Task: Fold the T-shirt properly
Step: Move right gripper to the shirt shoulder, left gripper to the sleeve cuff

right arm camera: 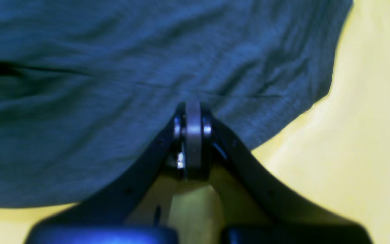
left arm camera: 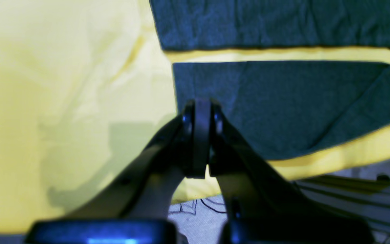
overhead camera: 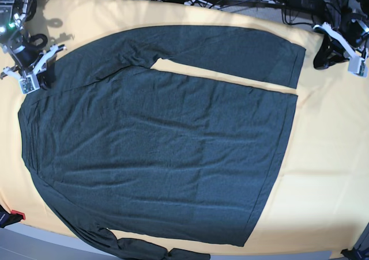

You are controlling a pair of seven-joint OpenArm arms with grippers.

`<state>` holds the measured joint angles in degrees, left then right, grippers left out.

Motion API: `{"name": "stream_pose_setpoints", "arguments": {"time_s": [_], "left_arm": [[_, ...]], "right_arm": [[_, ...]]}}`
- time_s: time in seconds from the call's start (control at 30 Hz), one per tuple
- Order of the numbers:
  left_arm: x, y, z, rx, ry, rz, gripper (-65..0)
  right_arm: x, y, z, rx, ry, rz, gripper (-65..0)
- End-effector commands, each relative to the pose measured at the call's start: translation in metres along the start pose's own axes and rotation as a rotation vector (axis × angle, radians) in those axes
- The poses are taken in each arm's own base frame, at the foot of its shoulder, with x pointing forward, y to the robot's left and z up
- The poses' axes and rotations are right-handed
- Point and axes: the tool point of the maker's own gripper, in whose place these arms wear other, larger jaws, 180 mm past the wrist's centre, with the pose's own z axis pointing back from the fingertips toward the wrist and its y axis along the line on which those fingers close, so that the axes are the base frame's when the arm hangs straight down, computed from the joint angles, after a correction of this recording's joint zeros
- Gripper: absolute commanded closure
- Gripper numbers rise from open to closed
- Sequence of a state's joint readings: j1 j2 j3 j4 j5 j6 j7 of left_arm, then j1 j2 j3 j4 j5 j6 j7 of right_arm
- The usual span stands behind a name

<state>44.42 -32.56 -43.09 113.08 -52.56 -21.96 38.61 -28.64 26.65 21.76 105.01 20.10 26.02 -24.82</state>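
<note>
Closed fingers (right arm camera: 193,135); only base shows whole T-shirt (overhead camera: 161,150).

No readable text, label, brand, number or sign appears in any view. The T-shirt (overhead camera: 167,156) is plain, with no print. Black cables lie on a grey surface (left arm camera: 195,217) in the left wrist view, but they form no legible letters.

We're looking past the left gripper (left arm camera: 200,142), its jaws pressed together with nothing between them. Beyond its tip lies the T-shirt (left arm camera: 283,101), dark and flat on the yellow cloth (left arm camera: 63,101). A thin yellow strip shows between the body (left arm camera: 276,23) above and the sleeve below. Bottom right, a striped fabric (left arm camera: 367,200) peeks in.
</note>
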Motion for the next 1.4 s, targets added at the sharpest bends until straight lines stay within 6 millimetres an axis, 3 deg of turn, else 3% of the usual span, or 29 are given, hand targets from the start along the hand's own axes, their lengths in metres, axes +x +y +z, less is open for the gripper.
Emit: {"name": "stream_pose_setpoints", "arguments": {"time_s": [0.0,0.03,0.17,0.23,0.4,0.67,0.97,1.2,1.37], "left_arm": [[0.009,0.003,0.002,0.013,-0.025,-0.009,0.0],[0.009,0.007,0.002,0.035,-0.022,-0.002,0.0],[0.021,0.024,0.000,0.124,-0.060,-0.013,-24.3],[0.032,0.035,-0.001,0.181,-0.092,0.004,-30.8],[0.042,0.047,-0.006,0.214,-0.113,0.041,-30.8],[0.011,0.067,-0.015,0.172,-0.064,0.170,-30.8],[0.007,0.034,-0.043,0.004,-0.038,0.142,-30.8],[0.001,0.024,-0.050,-0.021,-0.011,0.133,-30.8],[-0.008,0.021,-0.051,-0.029,0.036,0.134,-30.8]], "right_arm": [[0.007,-0.006,0.001,-0.012,-0.025,0.009,0.0],[0.004,-0.007,0.001,-0.012,-0.018,0.004,0.0],[-0.001,-0.007,0.000,-0.011,-0.004,-0.004,0.0],[-0.003,-0.007,0.000,-0.009,0.001,-0.004,0.0],[-0.007,-0.001,0.001,0.016,0.014,0.002,0.0],[-0.003,-0.004,0.000,0.005,0.003,-0.003,0.0],[-0.002,-0.010,-0.005,-0.023,-0.018,-0.027,0.0],[-0.035,0.005,-0.031,0.039,0.078,-0.051,0.0],[-0.044,0.010,-0.033,0.048,0.116,-0.031,0.0]]}}
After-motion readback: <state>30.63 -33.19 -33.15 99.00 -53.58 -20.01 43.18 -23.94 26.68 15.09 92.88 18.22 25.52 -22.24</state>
